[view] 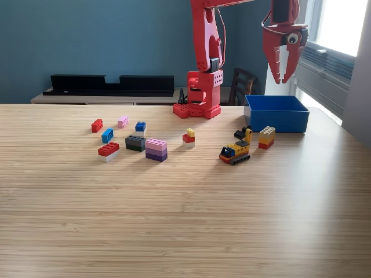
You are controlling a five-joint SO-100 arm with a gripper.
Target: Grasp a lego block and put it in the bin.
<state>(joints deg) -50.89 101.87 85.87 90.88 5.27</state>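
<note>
**Where everything sits around the claw**

The gripper hangs in the air above the bin, toward the exterior view's right. Below it and nearer the camera, just before the bin, stand a stacked block and a toy digger. The arm's base stands on the table to the claw's left in this view, beside the bin. Well left of the claw, a cluster of lego blocks lies spread across the table.

I'm looking at a teal wall running behind a wooden table; daylight is coming through a window at two o'clock, beside a dark chair
</note>
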